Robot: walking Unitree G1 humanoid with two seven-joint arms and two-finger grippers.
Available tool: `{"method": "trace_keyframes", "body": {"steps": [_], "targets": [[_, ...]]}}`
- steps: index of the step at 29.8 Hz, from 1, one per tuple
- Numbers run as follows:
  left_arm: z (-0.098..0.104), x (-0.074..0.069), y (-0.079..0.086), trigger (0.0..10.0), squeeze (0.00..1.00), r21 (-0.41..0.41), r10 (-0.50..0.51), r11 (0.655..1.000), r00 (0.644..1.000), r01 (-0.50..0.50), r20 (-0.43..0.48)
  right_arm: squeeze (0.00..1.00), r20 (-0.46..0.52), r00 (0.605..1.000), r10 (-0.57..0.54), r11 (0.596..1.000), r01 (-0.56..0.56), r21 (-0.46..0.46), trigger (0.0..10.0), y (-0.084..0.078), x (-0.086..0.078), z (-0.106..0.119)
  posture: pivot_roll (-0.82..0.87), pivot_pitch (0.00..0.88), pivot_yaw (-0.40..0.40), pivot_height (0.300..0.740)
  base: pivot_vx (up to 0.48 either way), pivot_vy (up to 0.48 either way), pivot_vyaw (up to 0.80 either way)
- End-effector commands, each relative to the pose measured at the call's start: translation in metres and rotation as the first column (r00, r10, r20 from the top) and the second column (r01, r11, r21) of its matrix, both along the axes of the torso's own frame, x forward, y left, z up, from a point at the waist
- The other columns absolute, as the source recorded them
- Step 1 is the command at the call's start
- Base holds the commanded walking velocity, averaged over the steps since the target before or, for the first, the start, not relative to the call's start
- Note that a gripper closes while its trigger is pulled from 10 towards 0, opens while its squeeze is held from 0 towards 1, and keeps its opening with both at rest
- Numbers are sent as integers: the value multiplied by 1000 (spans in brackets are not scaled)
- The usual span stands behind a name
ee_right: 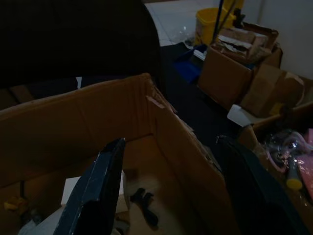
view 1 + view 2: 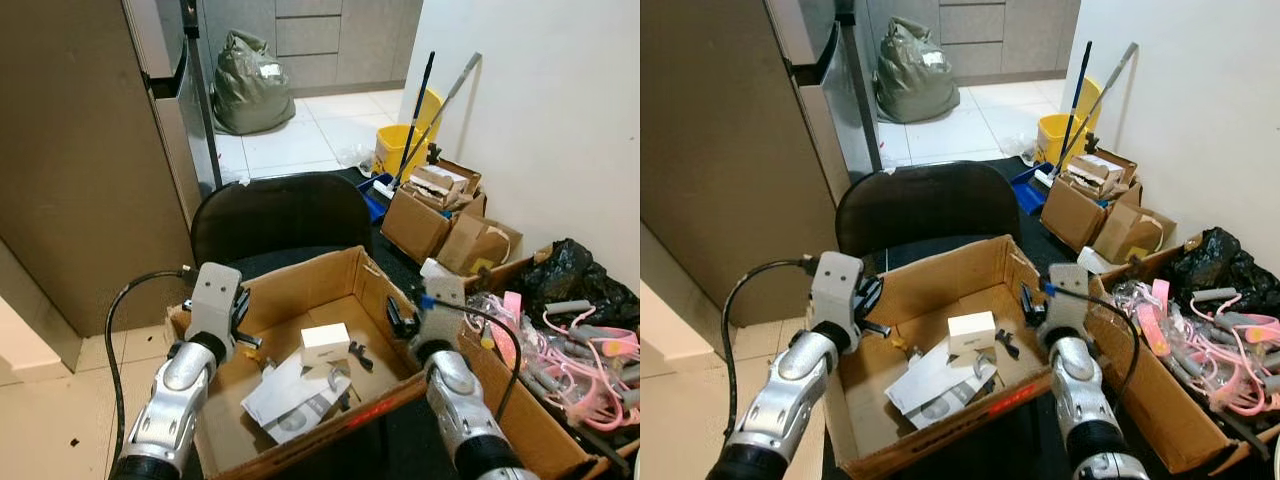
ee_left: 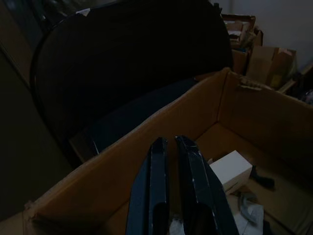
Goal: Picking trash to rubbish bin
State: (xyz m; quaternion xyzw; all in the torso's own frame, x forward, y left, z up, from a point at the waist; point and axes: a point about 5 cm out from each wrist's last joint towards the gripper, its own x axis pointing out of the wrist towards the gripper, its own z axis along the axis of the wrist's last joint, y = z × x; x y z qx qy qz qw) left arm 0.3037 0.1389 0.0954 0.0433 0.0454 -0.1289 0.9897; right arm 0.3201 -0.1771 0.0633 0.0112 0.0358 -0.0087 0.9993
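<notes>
- Open cardboard box [image 2: 300,290] sits in front of the robot, its far wall just in front of a black chair [image 2: 280,215].
- Trash in the box: small white box [image 2: 325,343] near the middle, white papers [image 2: 290,395] beside it toward the robot, small black bits [image 2: 360,355] just right of the white box.
- Left gripper [image 3: 171,196] is over the box's left wall, fingers nearly together, nothing between them.
- Right gripper [image 1: 166,196] is above the box's right wall, both fingers higher than the rim. Jaws wide apart, holding nothing.
- Neither gripper touches the trash.
- Right of the box, a small gap away: second box [image 2: 530,420] full of pink cables [image 2: 570,360], with a black bag [image 2: 575,275] behind.
- Farther back along the white wall: more cardboard boxes [image 2: 440,215], a yellow mop bucket [image 2: 400,145] with mop handles leaning on the wall.
- Grey-green full sack [image 2: 250,85] on the tiled floor at the far end, by the cabinets.
- Can't tell which item is the rubbish bin.
</notes>
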Motion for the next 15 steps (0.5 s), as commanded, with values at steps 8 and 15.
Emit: {"method": "trace_keyframes", "body": {"steps": [8, 15], "targets": [[-7, 1, -3, 10000, 0, -51, 42, 998, 999, -43, -28, 0, 7, 1000, -2, 1000, 2, 13, 10000, 3, -7, -1, -28, 55, 26, 740, -131, 0, 0], [-7, 1, -2, 10000, 0, -65, 53, 996, 998, -55, -33, 0, 6, 1000, 6, 1000, -6, 16, 10000, 6, -8, 0, -30, 47, 21, 740, -282, 0, 0]]}}
